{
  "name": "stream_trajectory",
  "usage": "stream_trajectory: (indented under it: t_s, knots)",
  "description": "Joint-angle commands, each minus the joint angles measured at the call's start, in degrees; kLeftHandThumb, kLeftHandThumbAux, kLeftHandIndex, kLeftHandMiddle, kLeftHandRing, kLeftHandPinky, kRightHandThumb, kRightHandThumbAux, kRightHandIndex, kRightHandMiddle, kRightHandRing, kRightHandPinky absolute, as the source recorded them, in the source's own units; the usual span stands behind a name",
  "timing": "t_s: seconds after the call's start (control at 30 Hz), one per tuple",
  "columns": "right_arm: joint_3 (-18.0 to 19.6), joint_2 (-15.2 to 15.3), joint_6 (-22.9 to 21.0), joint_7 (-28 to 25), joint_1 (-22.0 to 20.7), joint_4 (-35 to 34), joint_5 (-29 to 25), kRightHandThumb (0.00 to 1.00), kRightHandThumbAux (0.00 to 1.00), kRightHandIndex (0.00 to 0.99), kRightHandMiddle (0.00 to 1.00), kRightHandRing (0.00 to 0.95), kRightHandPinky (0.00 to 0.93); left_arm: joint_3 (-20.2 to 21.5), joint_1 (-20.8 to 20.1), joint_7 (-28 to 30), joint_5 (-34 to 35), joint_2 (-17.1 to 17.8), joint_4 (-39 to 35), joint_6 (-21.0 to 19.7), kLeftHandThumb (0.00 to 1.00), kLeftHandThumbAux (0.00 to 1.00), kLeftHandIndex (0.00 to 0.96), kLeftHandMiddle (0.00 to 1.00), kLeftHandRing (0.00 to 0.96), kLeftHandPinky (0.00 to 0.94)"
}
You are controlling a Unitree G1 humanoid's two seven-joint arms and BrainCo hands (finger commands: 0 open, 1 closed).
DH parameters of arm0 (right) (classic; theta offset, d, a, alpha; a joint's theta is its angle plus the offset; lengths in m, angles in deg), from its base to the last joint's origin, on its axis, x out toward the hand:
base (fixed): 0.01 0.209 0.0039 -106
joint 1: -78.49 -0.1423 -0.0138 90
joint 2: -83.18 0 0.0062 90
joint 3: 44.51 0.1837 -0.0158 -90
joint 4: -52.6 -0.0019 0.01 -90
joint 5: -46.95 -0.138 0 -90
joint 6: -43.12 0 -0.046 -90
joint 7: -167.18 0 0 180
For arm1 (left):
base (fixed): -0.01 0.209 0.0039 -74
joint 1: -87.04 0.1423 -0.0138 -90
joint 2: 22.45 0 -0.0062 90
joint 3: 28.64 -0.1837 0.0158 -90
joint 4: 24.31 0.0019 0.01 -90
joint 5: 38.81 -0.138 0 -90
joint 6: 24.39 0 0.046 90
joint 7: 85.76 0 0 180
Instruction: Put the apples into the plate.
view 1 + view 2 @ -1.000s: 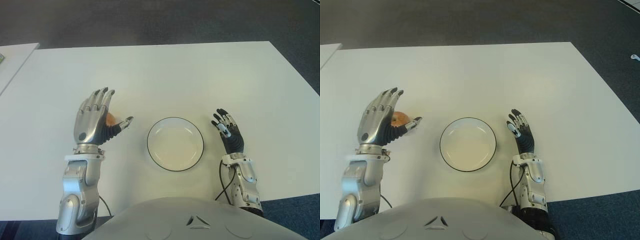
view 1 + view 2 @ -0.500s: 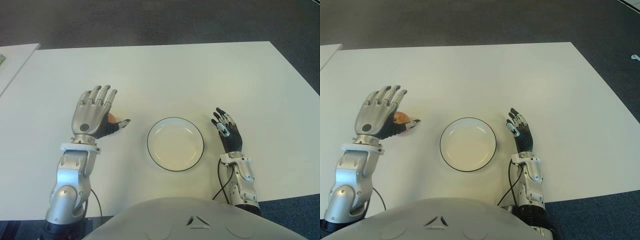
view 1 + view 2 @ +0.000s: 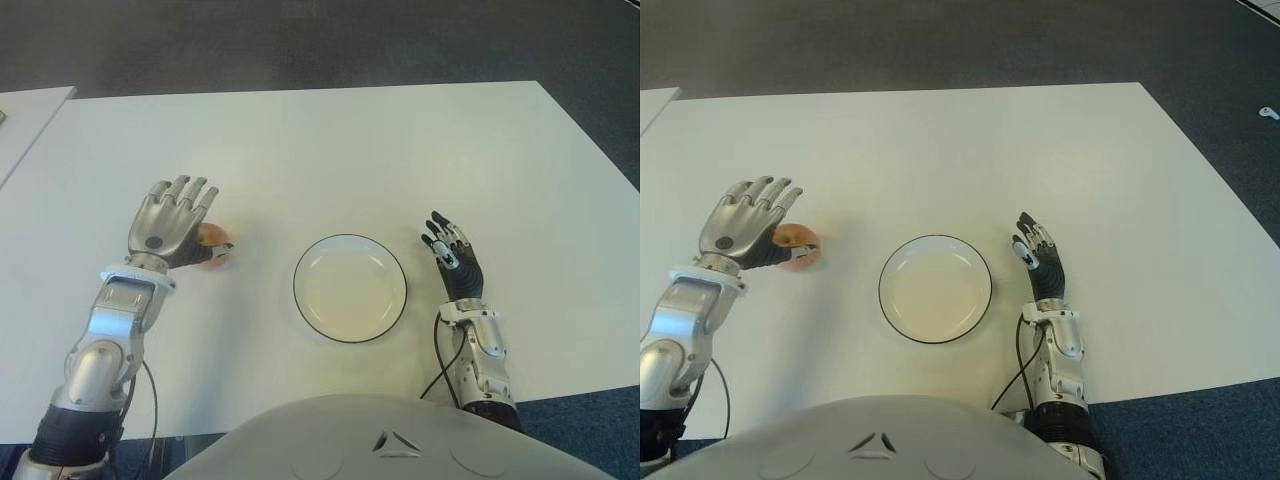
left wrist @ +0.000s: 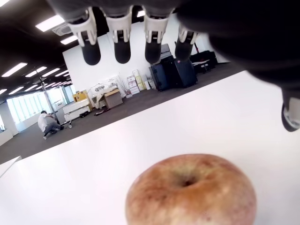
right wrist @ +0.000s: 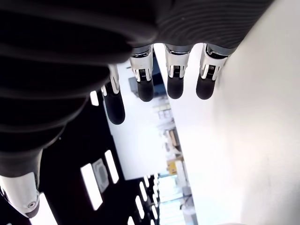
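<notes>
A reddish-yellow apple (image 3: 213, 251) stands on the white table (image 3: 350, 150), left of the round white plate (image 3: 350, 290) with a dark rim. My left hand (image 3: 172, 226) hovers right over the apple's left side and partly hides it. In the left wrist view the apple (image 4: 192, 192) sits just below the palm, with the fingers (image 4: 123, 44) stretched out above it and not closed around it. My right hand (image 3: 452, 262) shows to the right of the plate with its fingers (image 5: 145, 89) spread, holding nothing. The plate holds nothing.
A second white table's corner (image 3: 30, 110) shows at the far left. Dark carpet (image 3: 320, 40) lies beyond the table's far edge. Black cables (image 3: 440, 365) run from both wrists near the table's front edge.
My left hand has dropped lower and shifted left, from upright beside the apple to palm-down over it. The apple, the plate and my right hand have stayed in place.
</notes>
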Motion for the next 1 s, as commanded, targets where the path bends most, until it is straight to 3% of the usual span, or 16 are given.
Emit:
stream_trajectory:
  t_s: [0.03, 1.0]
  knots:
    - [0.4, -0.1, -1.6, -0.4, 0.3, 1.6, -1.0, 0.499, 0.595, 0.193, 0.107, 0.070, 0.113, -0.7, -0.3, -3.2, 1.7, 2.0, 5.5, 1.2, 0.233, 0.327, 0.058, 0.000, 0.000, 0.017]
    - [1.2, 0.0, -0.7, -0.7, -0.1, 3.6, -0.2, 0.488, 0.628, 0.217, 0.108, 0.058, 0.084, -6.0, -4.0, -8.1, 7.7, 5.7, 16.9, 1.4, 0.208, 0.337, 0.023, 0.000, 0.000, 0.022]
